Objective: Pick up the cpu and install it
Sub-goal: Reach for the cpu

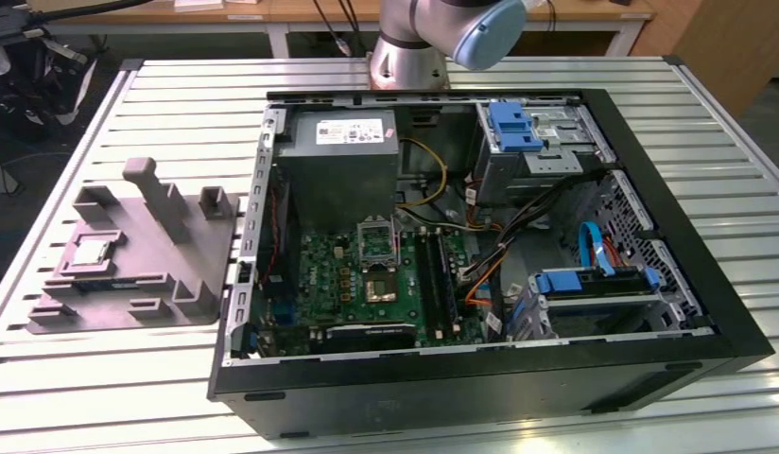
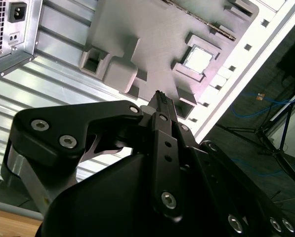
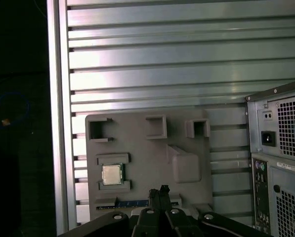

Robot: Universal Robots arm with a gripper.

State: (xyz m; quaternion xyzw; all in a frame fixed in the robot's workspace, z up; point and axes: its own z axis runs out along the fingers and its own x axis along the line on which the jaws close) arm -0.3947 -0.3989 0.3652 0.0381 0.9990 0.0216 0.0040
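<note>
The cpu [image 1: 91, 251], a small silver-topped square chip, lies flat in a recess of the grey moulded tray [image 1: 163, 274] on the exterior view's left. Both wrist views show the same cpu [image 3: 111, 174] [image 2: 197, 59] seated in the tray [image 3: 147, 143] [image 2: 137, 29]. My gripper [image 3: 158, 191] [image 2: 160, 97] hangs well above the tray, apart from the chip, with its black fingers pressed together and nothing between them. The motherboard's socket [image 1: 379, 282] lies uncovered inside the case, its metal frame raised behind it.
The open black computer case [image 1: 491, 378] lies on the slatted metal table [image 1: 112, 378], to the right of the tray in the exterior view. Inside are a power supply [image 1: 345, 156], cables and blue drive brackets [image 1: 592, 282]. The table edge [image 3: 58, 123] runs close beside the tray.
</note>
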